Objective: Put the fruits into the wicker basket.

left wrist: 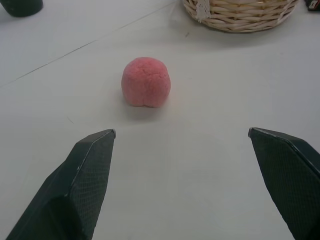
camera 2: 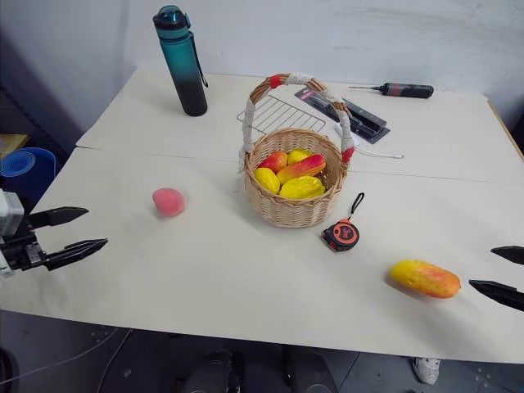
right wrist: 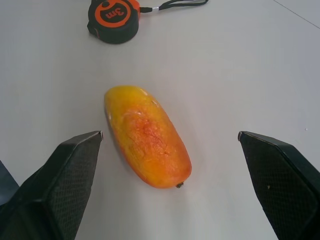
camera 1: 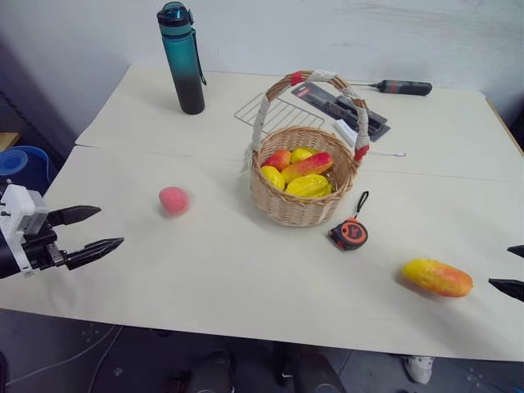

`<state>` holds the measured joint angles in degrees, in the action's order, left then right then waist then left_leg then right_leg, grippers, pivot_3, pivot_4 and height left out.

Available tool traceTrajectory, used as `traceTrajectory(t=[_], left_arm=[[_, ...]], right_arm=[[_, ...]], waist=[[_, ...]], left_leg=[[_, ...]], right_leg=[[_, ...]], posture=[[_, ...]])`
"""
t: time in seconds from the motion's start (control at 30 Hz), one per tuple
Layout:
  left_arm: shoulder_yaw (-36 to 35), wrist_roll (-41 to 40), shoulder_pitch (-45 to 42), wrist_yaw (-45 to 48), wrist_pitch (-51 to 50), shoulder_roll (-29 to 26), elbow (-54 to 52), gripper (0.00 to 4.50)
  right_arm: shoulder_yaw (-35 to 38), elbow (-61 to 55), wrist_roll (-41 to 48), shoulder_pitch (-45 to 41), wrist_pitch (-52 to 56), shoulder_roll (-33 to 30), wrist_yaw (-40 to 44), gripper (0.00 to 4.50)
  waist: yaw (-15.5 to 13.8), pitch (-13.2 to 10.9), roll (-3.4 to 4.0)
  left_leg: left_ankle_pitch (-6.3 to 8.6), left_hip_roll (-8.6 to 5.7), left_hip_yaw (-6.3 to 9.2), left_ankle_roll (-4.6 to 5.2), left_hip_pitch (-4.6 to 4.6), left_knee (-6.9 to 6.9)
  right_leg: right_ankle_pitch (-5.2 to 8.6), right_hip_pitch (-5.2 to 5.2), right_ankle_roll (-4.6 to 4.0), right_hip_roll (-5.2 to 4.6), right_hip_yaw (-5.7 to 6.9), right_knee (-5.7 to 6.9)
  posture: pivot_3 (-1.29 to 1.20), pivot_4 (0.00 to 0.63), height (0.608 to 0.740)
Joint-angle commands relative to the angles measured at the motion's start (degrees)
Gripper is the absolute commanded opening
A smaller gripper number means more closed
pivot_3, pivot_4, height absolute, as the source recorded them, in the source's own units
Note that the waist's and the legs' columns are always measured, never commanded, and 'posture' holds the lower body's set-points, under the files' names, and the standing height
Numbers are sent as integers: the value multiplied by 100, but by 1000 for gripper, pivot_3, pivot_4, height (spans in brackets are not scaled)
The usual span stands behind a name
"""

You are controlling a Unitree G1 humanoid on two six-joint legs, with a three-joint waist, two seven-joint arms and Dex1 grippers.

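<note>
We see both end effectors spread wide: the left end effector (camera 1: 97, 230) near the pink peach (camera 1: 173, 200), the right end effector (camera 2: 506, 274) beside the mango (camera 2: 424, 278); the wicker basket (camera 1: 304, 209) sits mid-desk (camera 1: 246, 278).

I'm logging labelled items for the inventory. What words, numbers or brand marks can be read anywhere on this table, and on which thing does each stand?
"3m": on the orange face of the tape measure, seen from the right wrist.
The dark package behind the wicker basket: print too small to read.
The water bottle and the screwdriver: no readable marks.
</note>
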<state>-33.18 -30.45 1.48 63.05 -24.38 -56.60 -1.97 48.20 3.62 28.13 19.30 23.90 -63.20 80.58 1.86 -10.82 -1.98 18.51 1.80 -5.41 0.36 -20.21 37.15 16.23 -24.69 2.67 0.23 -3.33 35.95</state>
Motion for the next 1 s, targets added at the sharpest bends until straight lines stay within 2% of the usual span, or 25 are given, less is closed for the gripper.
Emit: traceTrajectory(t=[0.03, 0.63, 0.67, 0.7, 0.77, 0.8, 0.83, 0.9, 1.0], left_arm=[[-40, -39, -88, 51, 64, -67, -42, 4500], [99, 114, -238, -32, 100, -36, -9, 4500], [99, 112, -238, -34, 95, -36, -19, 4500], [99, 109, -239, -35, 91, -36, -27, 4500], [97, 94, -238, -42, 76, -35, -54, 4500], [98, 89, -238, -46, 70, -33, -65, 4500], [97, 83, -238, -46, 65, -32, -75, 4500], [92, 62, -250, -48, 47, -25, -85, 4500], [85, 26, -262, -56, 2, -23, -107, 4500]], right_arm=[[324, -242, 61, 34, 102, 36, -100, 4483], [334, -626, 63, 68, 502, 4, -371, 4483], [334, -643, 76, 56, 519, 1, -371, 4483], [336, -665, 71, 33, 479, 12, -370, 4483], [343, -743, 44, 32, 442, 29, -344, 4483], [344, -758, 34, 29, 439, 32, -338, 4483], [345, -767, 31, 24, 453, 29, -345, 4483], [342, -768, 32, 4, 475, 17, -361, 4483], [297, -869, 83, -97, 517, -21, -397, 4483]], waist=[[2, 0, 0], [3, 1, 1], [-17, 10, -13], [-43, 13, -20], [-20, 17, -30], [20, 17, -28], [76, 17, -28], [166, 17, -30], [248, 17, -30]], left_leg=[[0, 0, 0, 0, 0, 1], [-1, -1, 0, -1, 2, 3], [-3, 6, -22, -5, 13, 7], [5, 55, -134, -18, 16, 10], [4, 193, -462, -84, 21, 23], [0, 185, -454, -85, 9, 19], [-1, 184, -454, -87, 10, 18], [-1, 188, -454, -86, 16, 18], [2, 187, -453, -80, 21, 22]], right_leg=[[0, 0, 0, 0, 0, 1], [-1, 3, 2, 0, -1, 5], [-1, -14, 2, 8, -8, 5], [-4, -59, -2, 24, -44, 22], [22, -141, -72, 26, -96, 56], [40, -154, -103, 24, -104, 55], [37, -153, -97, 26, -107, 57], [-14, -139, -7, 27, -97, 58], [-16, -130, -3, 27, -95, 57]], posture=[[0, 150, 740], [0, 150, 740], [0, 150, 740], [0, 150, 740], [0, 150, 740], [0, 150, 740], [0, 150, 740], [0, 150, 740], [0, 150, 740]])
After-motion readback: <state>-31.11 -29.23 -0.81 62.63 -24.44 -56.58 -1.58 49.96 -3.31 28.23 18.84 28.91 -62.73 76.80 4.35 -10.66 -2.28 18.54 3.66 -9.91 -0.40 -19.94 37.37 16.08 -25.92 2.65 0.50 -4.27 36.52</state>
